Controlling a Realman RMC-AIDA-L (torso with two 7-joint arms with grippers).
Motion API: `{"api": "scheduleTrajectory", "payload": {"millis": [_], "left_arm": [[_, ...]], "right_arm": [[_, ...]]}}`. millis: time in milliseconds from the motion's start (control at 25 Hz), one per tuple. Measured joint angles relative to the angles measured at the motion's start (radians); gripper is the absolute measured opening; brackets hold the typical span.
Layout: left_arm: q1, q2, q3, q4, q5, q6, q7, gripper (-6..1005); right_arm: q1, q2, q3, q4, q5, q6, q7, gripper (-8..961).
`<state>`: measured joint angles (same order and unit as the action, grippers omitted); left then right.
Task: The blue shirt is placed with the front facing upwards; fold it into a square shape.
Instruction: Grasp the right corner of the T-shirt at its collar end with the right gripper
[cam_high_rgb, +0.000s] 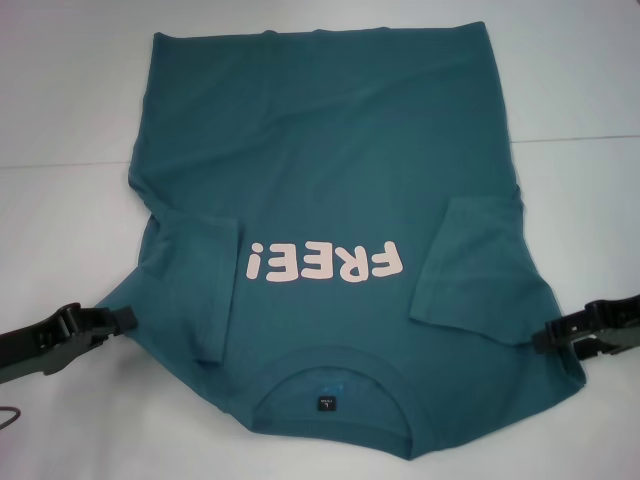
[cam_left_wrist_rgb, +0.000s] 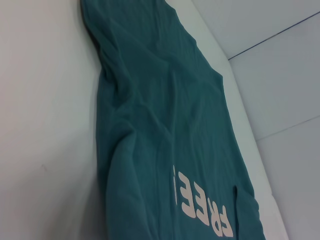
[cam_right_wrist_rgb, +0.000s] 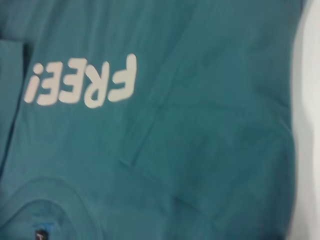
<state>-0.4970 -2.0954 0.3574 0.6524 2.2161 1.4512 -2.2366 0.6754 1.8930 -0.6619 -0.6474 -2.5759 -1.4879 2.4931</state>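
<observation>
The blue shirt (cam_high_rgb: 330, 170) lies flat on the white table (cam_high_rgb: 60, 120), front up, with its collar (cam_high_rgb: 330, 395) nearest me. Its pink "FREE!" print (cam_high_rgb: 325, 262) reads upside down from here. Both short sleeves are folded inward over the chest, one on the left (cam_high_rgb: 195, 290) and one on the right (cam_high_rgb: 470, 260). My left gripper (cam_high_rgb: 122, 320) rests at the shirt's left shoulder edge. At the right shoulder edge sits my right gripper (cam_high_rgb: 545, 335). The left wrist view looks along the shirt (cam_left_wrist_rgb: 160, 125). The right wrist view shows the print (cam_right_wrist_rgb: 82, 85) and part of the collar (cam_right_wrist_rgb: 50, 210).
White table surface surrounds the shirt on all sides, with a thin seam line (cam_high_rgb: 580, 140) running across it. A dark cable loop (cam_high_rgb: 8, 415) shows at the near left edge.
</observation>
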Motion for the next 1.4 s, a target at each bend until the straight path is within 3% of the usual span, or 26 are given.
{"api": "scheduleTrajectory", "payload": {"millis": [360,840,1400], "left_arm": [[0.000,-0.001,0.000,-0.001,0.001,-0.001,0.000,15],[0.000,-0.002,0.000,-0.001,0.000,0.000,0.000,16],[0.000,-0.002,-0.003,-0.001,0.000,0.001,0.001,21]], "right_arm": [[0.000,0.001,0.007,-0.002,-0.023,0.010,0.009,816],[0.011,0.032,-0.013,-0.002,-0.025,0.045,0.009,817],[0.007,0.042,-0.026,0.003,0.054,0.040,-0.011,817]]}}
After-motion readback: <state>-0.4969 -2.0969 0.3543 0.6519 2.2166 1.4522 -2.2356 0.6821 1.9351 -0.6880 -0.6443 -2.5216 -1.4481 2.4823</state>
